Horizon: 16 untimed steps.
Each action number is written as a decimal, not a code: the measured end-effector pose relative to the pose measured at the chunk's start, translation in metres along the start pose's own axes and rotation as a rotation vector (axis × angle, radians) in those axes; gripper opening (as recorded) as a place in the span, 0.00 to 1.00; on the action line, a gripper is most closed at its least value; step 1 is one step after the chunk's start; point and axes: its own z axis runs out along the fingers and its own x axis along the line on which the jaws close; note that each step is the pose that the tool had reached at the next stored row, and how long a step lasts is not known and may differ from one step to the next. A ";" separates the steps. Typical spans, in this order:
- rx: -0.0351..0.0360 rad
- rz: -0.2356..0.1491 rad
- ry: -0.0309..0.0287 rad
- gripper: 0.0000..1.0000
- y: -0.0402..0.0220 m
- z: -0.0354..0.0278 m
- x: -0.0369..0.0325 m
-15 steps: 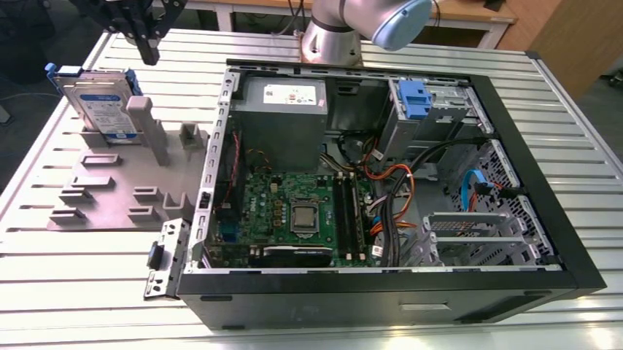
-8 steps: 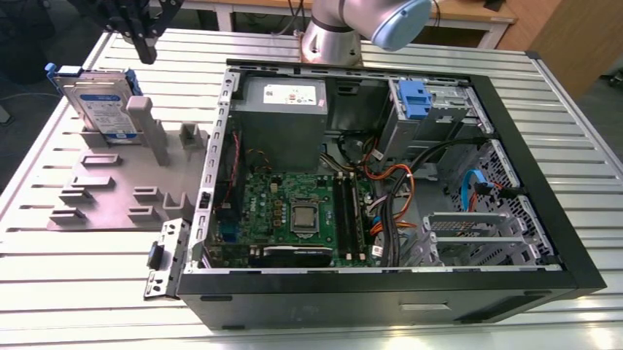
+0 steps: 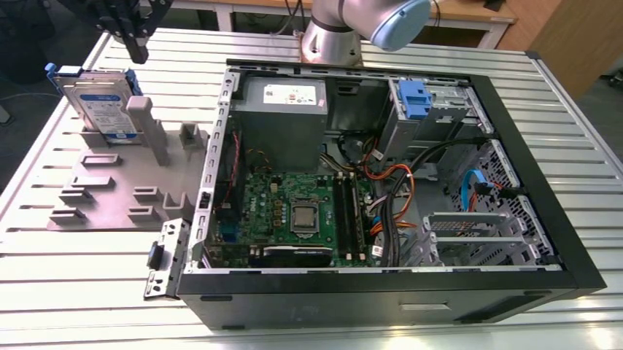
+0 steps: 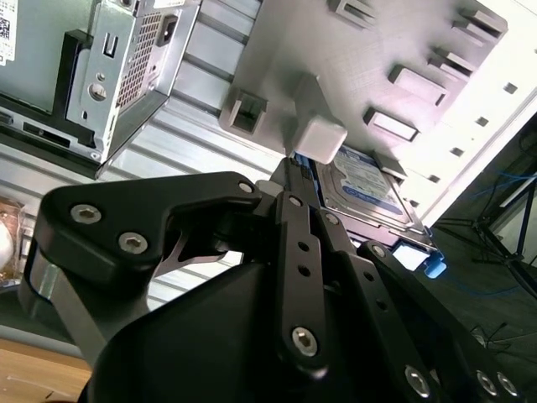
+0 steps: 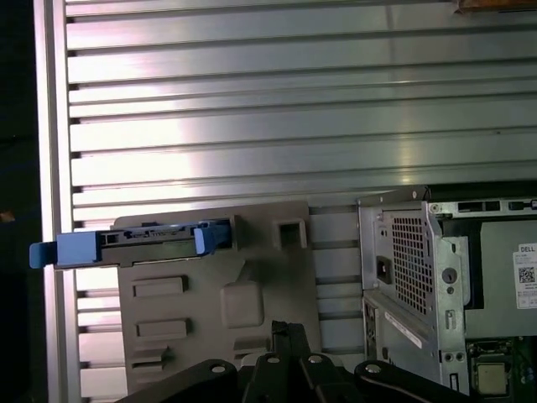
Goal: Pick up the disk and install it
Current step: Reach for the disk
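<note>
Slatted aluminium bench (image 3: 87, 292), three things standing on it: one grey fixture plate, one open tower computer case, one robot arm base (image 3: 336, 40) at the far edge.

Fixture plate (image 3: 117, 193): flat, with raised blocks and posts. It lies to the exterior view's left of the case, just beside it. It holds one item, the disk (image 3: 98, 102). The disk stands upright on its edge at the plate's far end, label facing outward, blue bracket showing along its top and sides. One tall grey post (image 3: 148, 127) stands just beside it. In the first wrist view the disk (image 5: 147, 242) is seen edge-on across the end of the plate (image 5: 218, 277). In the second wrist view its label face (image 4: 365, 189) shows past the same post (image 4: 319, 134).

Claw (image 3: 138, 51): hangs above the disk, apart from it, carrying nothing. Open or closed: closed.

Computer case (image 3: 389, 300): black, lying on its side, panel off. Contents counted:
- one grey power supply (image 3: 282, 109) in the far corner
- one green motherboard (image 3: 282, 208) with one processor socket (image 3: 303, 216)
- one grey metal drive cage (image 3: 443, 109) with one blue handle (image 3: 413, 98)
- one bundle of orange and black cables (image 3: 389, 182)
- one blue cable (image 3: 477, 182)
</note>
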 end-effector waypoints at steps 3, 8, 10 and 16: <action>0.0000 0.000 0.0000 0.11 0.0000 0.0000 0.0007; 0.0000 0.000 0.0000 0.11 -0.0001 0.0000 0.0020; 0.0001 0.000 0.0001 0.11 -0.0001 0.0000 0.0029; 0.0000 0.000 0.0000 0.11 0.0004 0.0000 0.0067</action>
